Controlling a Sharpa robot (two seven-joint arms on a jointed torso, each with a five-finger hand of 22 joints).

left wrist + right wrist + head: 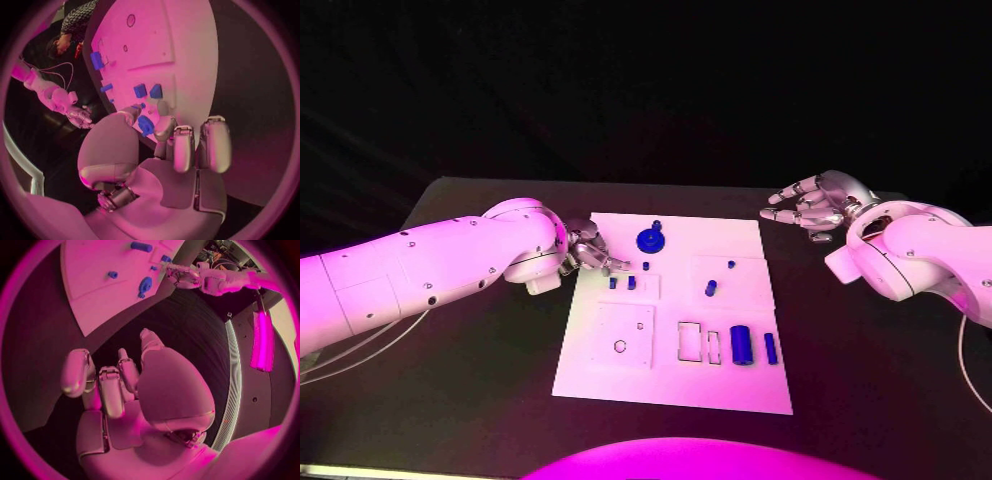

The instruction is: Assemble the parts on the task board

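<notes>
The white task board (675,385) lies in the middle of the black table. My left hand (596,252) reaches over the board's left edge and holds nothing; a small blue part (145,125) stands on the board just beyond its fingertips. Two short blue pegs (622,283) stand close by the hand. A round blue part with a knob (652,238) sits at the board's far side. Two blue cylinders (754,346) lie near the right edge. My right hand (812,205) hovers off the board's far right corner, fingers apart and holding nothing.
Two more small blue pegs (711,288) (731,264) stand in the board's right half. Rectangular slots (689,340) and a round hole (620,346) are cut in its near half. Bare black table (877,360) lies on both sides of the board.
</notes>
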